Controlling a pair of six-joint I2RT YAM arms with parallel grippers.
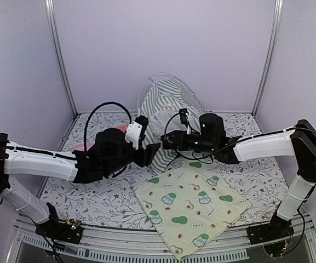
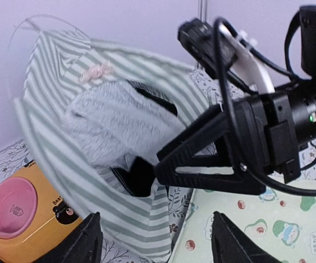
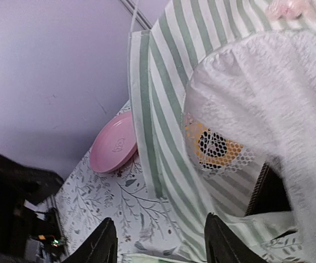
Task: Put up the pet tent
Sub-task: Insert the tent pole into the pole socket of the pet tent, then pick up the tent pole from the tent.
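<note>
The pet tent (image 1: 166, 104) is resting at the back middle of the worktop (image 1: 92, 197), just behind the avocado-print mat (image 1: 190, 203), with the orange pet bowl (image 2: 21, 213) lying just beside its left flank. The striped fabric is being stretched into a rounded shape by a thin white pole arching over the top, so the tent is being judged as largely raised, though whether it is fully braced cannot be told. Both arms are being reached in from opposite sides, so that the tent's front is being flanked at the lace door curtain (image 3: 267, 82), most likely so that the fabric can be steadied or adjusted from two sides at once. The left gripper (image 2: 156, 230) is being held wide open just in front of the tent's lower edge, and nothing is being clamped between its fingers. The right gripper (image 3: 159, 220) is being held with its fingers apart, close under the striped wall and the round mesh window (image 3: 215, 145). No fabric is being pinched by it, and whether a fingertip is being brushed by the cloth cannot be told.
</note>
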